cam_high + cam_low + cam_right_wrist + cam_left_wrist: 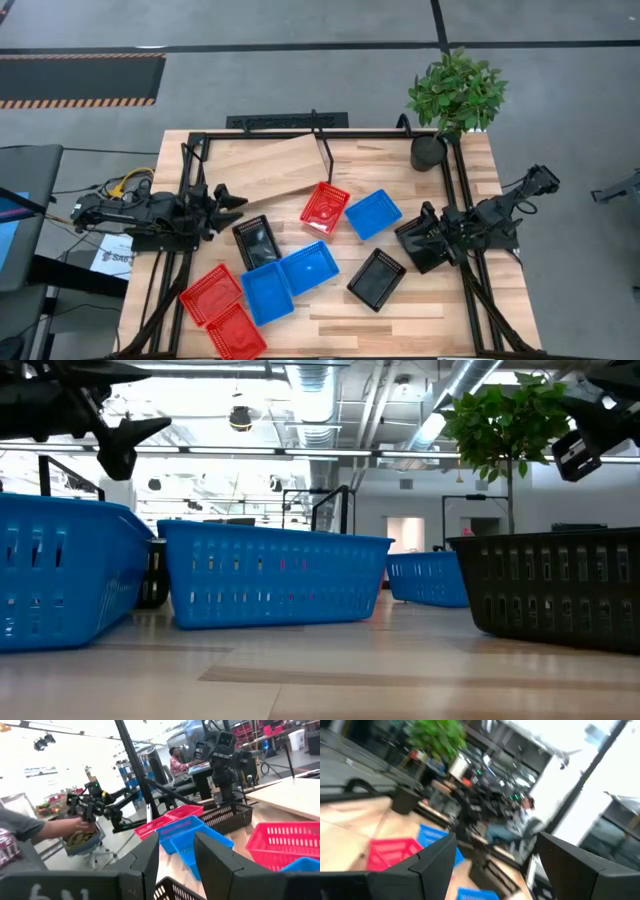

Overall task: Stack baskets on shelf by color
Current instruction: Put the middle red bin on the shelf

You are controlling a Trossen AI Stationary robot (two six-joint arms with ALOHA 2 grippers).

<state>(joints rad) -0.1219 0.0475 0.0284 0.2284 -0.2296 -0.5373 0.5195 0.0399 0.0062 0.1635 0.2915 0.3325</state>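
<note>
From where I'm sitting, both arms are at the table (400, 310) edges, the left one moving, and nothing's in either one. Left end effector (228, 200) is at the left side, just past the low end of the shelf (280, 165), fingers spread wide apart with only air between them. Right end effector (412, 243) is over by the right edge, fingers also apart a bit, empty, pointing in toward the baskets.

Baskets are all loose on the table, none on the shelf. A red basket (325, 208) sits right beside the shelf's lower corner, with a blue basket (373, 214) just to its right. A black basket (256, 241) is left of centre, near the left end effector. Two more blue baskets (290, 279) lie side by side, touching, in the middle front. Another black basket (376, 278) is to their right, close to the right end effector. Two red baskets (222, 311) sit together at the front left corner.

A potted plant (452, 100) stands at the back right corner.
</note>
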